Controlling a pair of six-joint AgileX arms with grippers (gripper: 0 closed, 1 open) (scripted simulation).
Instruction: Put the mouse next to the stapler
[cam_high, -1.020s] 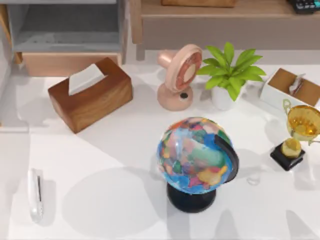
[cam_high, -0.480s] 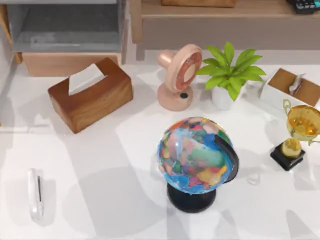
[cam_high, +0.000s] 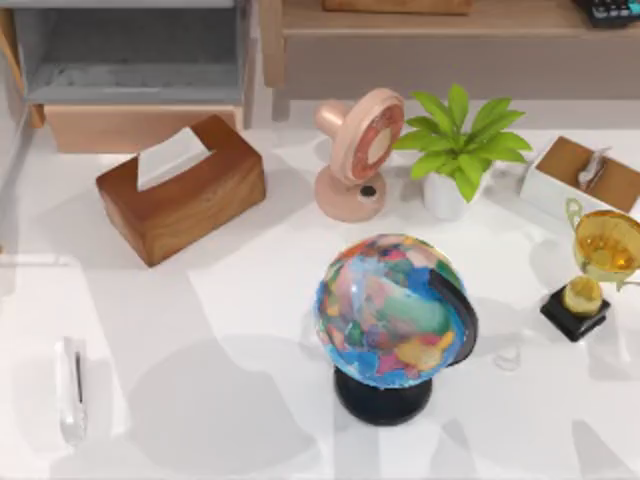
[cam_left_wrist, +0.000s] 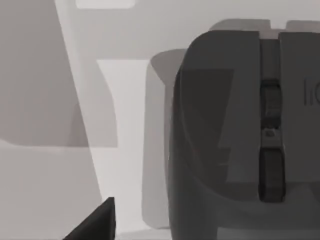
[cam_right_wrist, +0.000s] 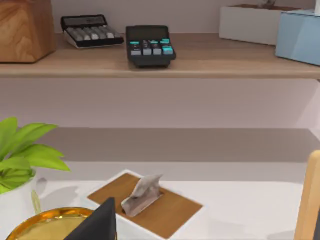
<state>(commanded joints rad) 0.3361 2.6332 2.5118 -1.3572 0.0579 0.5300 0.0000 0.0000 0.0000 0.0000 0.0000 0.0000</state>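
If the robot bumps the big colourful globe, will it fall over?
Probably it would wobble, maybe tip. The globe is a big ball on a much smaller dark base, so it looks top-heavy. The ball would likely spin in its dark arc rather than slide. The smooth round surface would probably be slippery for two fingers.

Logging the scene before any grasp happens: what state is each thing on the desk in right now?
stapler: lying flat at the table's left edge, untouched.
mouse: dark, resting on the white surface, close under the left wrist camera, not held.
globe: upright on its black base.
tissue box: tissue sticking out of its slot.
fan: standing upright.
trophy: upright at the right edge.
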